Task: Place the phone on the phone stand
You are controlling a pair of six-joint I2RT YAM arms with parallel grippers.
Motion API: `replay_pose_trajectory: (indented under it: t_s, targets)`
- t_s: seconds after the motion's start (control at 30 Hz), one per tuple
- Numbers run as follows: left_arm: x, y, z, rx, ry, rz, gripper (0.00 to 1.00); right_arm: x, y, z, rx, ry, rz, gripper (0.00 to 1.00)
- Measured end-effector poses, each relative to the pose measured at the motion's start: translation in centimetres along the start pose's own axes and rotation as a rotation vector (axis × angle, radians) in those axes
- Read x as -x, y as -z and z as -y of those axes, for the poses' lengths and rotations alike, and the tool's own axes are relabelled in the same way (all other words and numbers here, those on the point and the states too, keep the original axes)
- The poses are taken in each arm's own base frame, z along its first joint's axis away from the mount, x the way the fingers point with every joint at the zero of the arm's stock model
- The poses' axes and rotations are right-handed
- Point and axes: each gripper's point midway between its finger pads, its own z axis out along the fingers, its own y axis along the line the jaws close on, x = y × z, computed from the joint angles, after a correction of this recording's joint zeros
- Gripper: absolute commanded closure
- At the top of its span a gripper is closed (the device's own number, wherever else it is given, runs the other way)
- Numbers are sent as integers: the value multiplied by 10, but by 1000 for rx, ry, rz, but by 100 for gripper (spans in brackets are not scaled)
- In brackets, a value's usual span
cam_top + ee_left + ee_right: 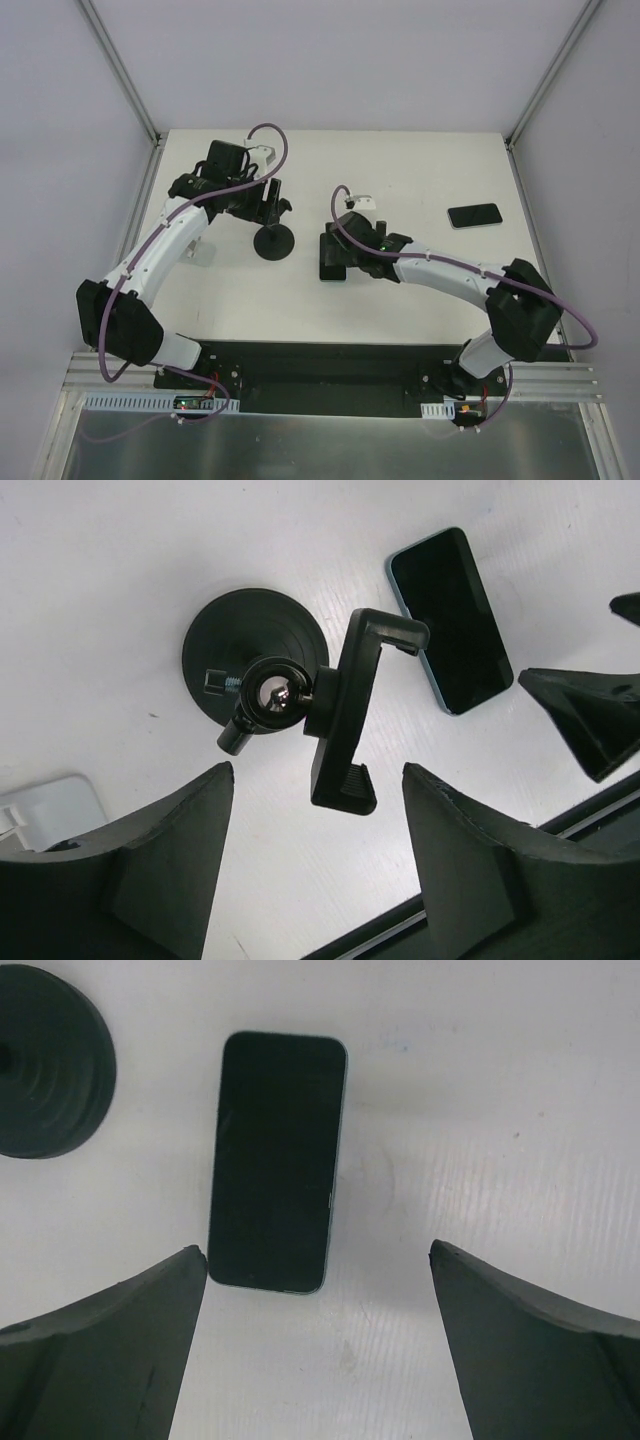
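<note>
The phone stand (273,243) rests on its round disc base left of the table's middle. In the left wrist view its clamp cradle (350,720) tilts off the ball joint above the base (225,640). My left gripper (272,205) hovers just behind the stand. It (318,767) is open, with nothing between its fingers, and the cradle's lower end lies just past the tips. The phone (278,1160) lies flat, screen up, to the right of the stand (45,1060); it also shows as the phone (450,620). My right gripper (316,1248) is open above the phone's near end, and its left fingertip is beside the phone's corner.
A second black phone (474,215) lies flat near the table's right edge. A white bracket (200,255) sits on the table beside the left arm. The right gripper's fingers (590,720) are clear of the stand's right side. Metal frame posts stand at the back corners.
</note>
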Motion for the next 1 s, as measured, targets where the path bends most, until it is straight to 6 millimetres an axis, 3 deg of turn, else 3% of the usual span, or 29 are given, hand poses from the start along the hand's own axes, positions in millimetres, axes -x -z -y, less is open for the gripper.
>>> replay_pose_trajectory:
  t_s: [0.1,0.23,0.37,0.63,0.93,1.0]
  targets:
    - [4,7,-1,15,2,38,26,-11,-4,1,-81,-19,-61,4]
    - [5,15,-2,38,17,81,23,-13,-18,-13,-159,-18,-119,4]
    - [9,25,-1,50,28,129,4,-17,-30,-27,-183,-2,-163,4]
    - [18,45,3,55,38,230,2,-34,-50,-32,-211,41,-252,4]
    - [21,48,5,45,49,248,3,-52,-67,-22,-239,41,-318,1]
    - [21,48,5,43,50,247,3,-52,-67,-22,-234,35,-320,8]
